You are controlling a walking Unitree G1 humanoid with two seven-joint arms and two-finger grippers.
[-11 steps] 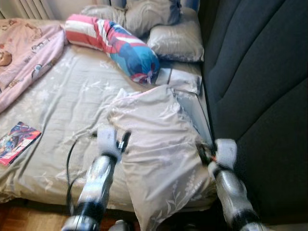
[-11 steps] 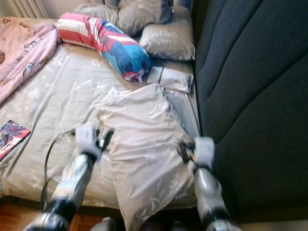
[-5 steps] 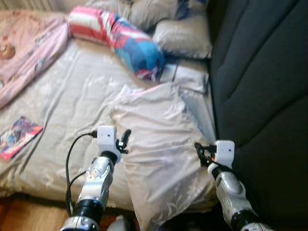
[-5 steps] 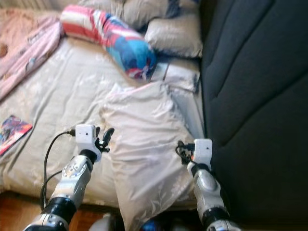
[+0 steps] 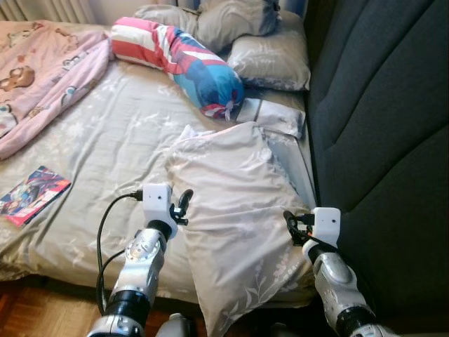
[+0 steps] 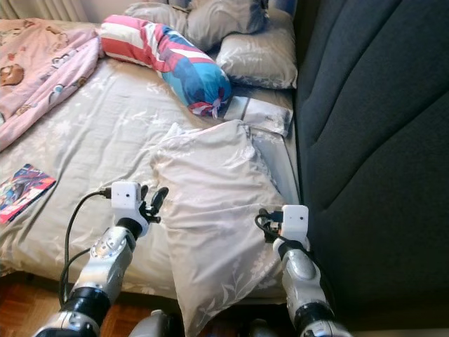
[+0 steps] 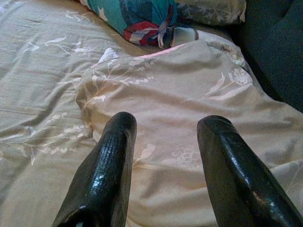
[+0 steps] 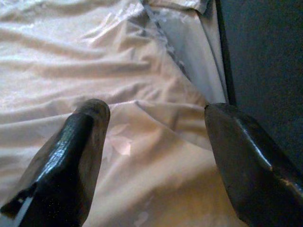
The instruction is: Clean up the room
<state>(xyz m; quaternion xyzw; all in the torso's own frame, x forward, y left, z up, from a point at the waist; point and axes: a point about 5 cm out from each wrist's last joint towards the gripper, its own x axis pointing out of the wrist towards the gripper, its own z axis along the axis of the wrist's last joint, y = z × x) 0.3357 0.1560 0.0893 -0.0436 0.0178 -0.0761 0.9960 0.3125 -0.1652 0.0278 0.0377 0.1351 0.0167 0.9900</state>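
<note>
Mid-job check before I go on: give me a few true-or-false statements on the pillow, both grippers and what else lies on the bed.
1. The left gripper is open beside the beige pillow. True.
2. The right gripper is shut on the pillow. False: its fingers stand apart over the pillow's fabric.
3. The striped red and blue bolster lies at the foot of the bed. False: it lies near the head, by the other pillows.
4. A comic book lies on the sheet to the robot's left. True.
5. The pink blanket covers the beige pillow. False: it lies far off to the left.
</note>
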